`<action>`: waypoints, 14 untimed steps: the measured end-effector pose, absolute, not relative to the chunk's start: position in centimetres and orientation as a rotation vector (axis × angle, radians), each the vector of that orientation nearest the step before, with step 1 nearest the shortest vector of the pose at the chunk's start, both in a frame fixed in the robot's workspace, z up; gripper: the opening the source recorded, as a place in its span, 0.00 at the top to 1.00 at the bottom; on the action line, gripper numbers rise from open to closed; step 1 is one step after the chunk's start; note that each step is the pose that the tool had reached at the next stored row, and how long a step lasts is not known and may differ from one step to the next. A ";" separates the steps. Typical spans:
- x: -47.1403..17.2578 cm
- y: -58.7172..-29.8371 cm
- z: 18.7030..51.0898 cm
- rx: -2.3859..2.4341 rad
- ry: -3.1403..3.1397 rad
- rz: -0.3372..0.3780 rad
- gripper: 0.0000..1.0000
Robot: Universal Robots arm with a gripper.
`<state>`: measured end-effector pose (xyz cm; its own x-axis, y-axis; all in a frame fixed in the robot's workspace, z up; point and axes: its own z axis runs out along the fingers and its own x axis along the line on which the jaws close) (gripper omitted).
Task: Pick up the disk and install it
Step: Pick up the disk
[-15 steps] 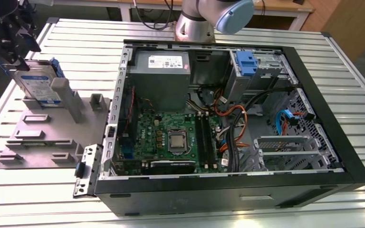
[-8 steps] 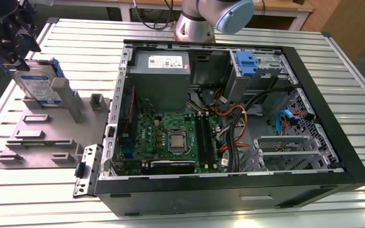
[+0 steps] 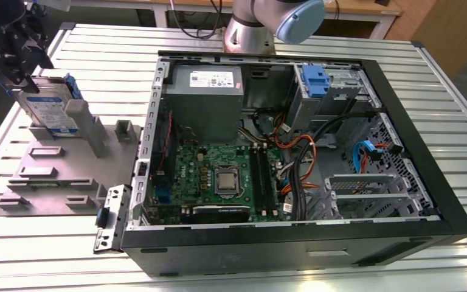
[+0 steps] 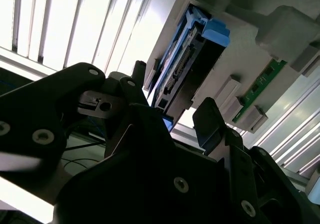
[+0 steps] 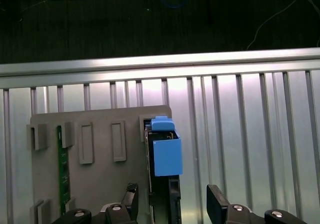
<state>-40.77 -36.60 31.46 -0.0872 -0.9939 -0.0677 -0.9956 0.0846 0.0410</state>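
Note:
The disk (image 3: 51, 111), silver with a white-and-blue label and blue side rails, stands on edge in a slot of the grey fixture plate (image 3: 55, 167) at the exterior view's left. My black gripper (image 3: 19, 67) hangs just above its far upper end. In both wrist views the gripper (image 5: 173, 200) (image 4: 172, 96) is open. One of its fingers (image 5: 131, 196) is on each side of the disk (image 5: 162, 184) (image 4: 182, 71), with a visible gap to the other finger (image 5: 216, 200). A blue rail tab (image 5: 166, 156) caps the disk's end.
An open computer case (image 3: 428, 182) lies on the slatted metal table (image 3: 452, 79), with a grey power supply (image 3: 205, 85), a motherboard (image 3: 221, 176), cables and a blue bracket (image 3: 315, 79) in the drive bay. A green memory stick (image 5: 62, 171) sits in the fixture. The arm's base (image 3: 254, 27) stands behind the case.

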 end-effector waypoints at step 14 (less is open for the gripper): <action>-40.8 -36.6 30.3 -2.121 2.308 0.132 0.35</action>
